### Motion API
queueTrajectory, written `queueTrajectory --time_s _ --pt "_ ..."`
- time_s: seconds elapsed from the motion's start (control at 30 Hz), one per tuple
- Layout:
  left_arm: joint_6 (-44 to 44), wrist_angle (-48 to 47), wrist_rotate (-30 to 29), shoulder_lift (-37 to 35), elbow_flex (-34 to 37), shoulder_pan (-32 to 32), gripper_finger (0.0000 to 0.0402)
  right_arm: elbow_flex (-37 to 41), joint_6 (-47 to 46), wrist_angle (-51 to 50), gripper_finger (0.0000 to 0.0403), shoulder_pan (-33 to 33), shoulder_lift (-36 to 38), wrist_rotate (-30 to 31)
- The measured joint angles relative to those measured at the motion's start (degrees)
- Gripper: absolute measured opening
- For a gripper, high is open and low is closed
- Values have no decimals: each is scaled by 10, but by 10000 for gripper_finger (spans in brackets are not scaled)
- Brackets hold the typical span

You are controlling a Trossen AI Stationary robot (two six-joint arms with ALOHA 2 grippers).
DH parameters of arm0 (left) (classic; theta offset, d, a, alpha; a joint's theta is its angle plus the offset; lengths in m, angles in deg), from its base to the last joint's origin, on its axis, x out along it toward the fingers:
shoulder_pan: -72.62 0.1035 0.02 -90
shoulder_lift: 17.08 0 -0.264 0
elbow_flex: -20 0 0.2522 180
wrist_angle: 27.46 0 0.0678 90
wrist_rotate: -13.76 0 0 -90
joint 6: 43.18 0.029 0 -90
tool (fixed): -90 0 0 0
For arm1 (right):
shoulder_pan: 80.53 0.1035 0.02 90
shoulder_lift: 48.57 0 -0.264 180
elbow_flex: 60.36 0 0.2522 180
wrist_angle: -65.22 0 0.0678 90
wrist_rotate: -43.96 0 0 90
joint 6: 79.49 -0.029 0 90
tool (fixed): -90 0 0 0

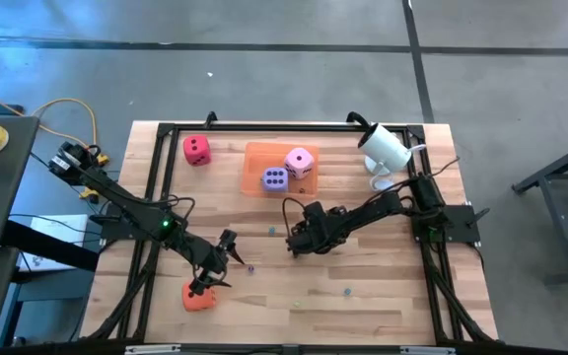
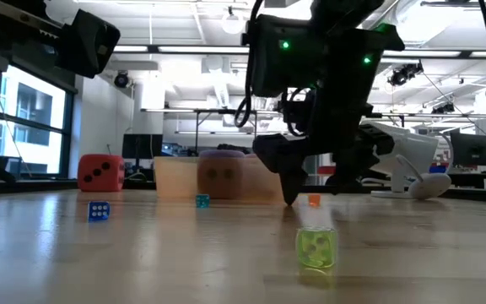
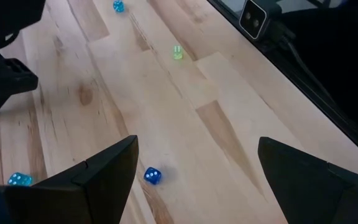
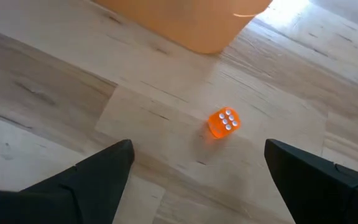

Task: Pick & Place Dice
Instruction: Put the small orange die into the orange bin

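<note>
At the high view's lower left the left gripper (image 1: pixel 208 279), jaws spread and empty, is held high above the table, reaching past the orange die (image 1: pixel 197 298), the right gripper (image 1: pixel 297 240) waits mid-table likewise spread, and beyond, the purple die (image 1: pixel 274 178) and pink die (image 1: pixel 299 162) sit in the orange tray (image 1: pixel 254 158), the red die (image 1: pixel 197 149) outside, all soft, dark-pipped cubes.

A grey concrete floor (image 1: pixel 294 69) surrounded the table; beyond, windows (image 2: pixel 25 122) and ceiling lights (image 2: pixel 233 24) lit white walls.
</note>
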Motion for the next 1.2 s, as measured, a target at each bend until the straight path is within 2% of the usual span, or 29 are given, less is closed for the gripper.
queueTrajectory --time_s 0.43,0.63,0.87,1.07,1.2 --pt "-12 -2 0 0 0 0 323 0 -2 0 359 -17 -1 -2" --pt "-12 -2 0 0 0 0 323 30 -24 29 355 -19 0 8" --pt "-12 -2 0 0 0 0 323 61 -30 80 322 -19 0 13" --pt "-12 -2 0 0 0 0 323 61 -29 84 287 -19 0 14" --pt "-12 -2 0 0 0 0 323 62 -37 83 272 -18 -2 37"
